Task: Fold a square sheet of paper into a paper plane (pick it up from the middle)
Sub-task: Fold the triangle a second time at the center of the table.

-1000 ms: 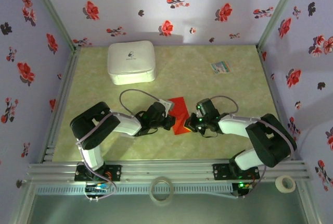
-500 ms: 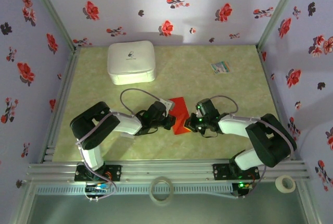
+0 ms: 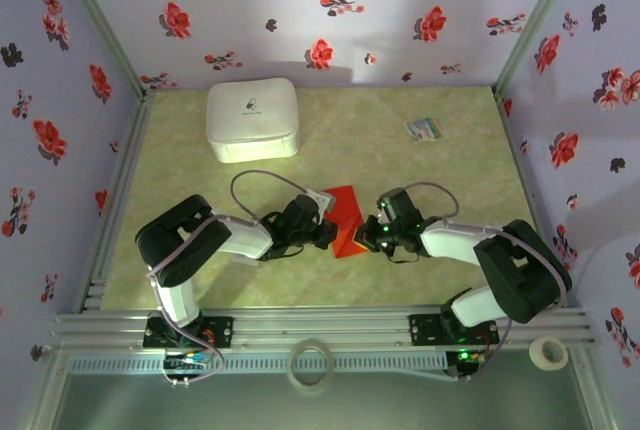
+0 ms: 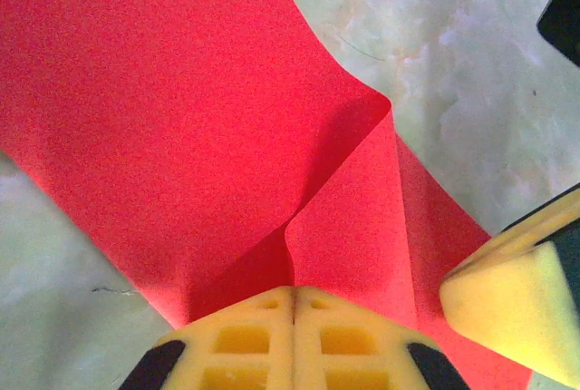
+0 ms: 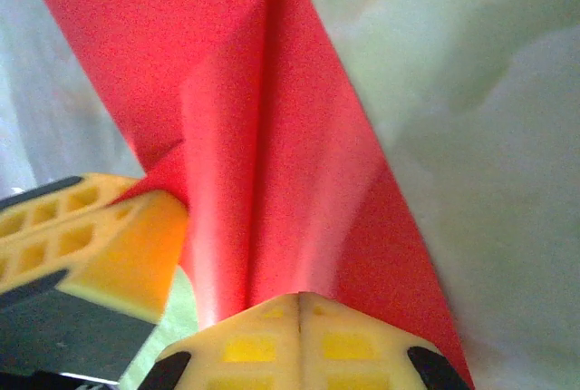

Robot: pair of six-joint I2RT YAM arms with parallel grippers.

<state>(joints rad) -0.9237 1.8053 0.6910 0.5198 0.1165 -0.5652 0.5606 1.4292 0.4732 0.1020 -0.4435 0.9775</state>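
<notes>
Where the two arms' tips meet nose to nose, the square sheet of paper (image 3: 344, 212) lies between them on the marbled green table (image 3: 470, 175). It is bright red and not flat, with a fold standing up along it.

From the left wrist, the sheet spreads away ahead of the left gripper (image 4: 293, 292). Its yellow fingers are pressed together, and a raised ridge of the paper runs straight into the seam between them, so it pinches the sheet at the near edge. Ahead and slightly right of those tips a flap curls upward, its corner lifted off the table. To the right of this gripper, a yellow finger (image 4: 507, 290) of the other arm sits at the paper's right edge.

From the right wrist, the right gripper (image 5: 299, 297) is likewise closed tight. A long lengthwise fold of the red paper rises into the join of its fingers, so it too nips the sheet. Just to its left, a yellow finger (image 5: 100, 245) of the left gripper lies against the sheet's side.

Farther out, a white box (image 3: 253, 120) stands well beyond the left gripper and off to its left. A small multicoloured card (image 3: 423, 129) lies well beyond the right gripper. Behind both arms, two rolls of tape (image 3: 311, 365) rest by the near frame.
</notes>
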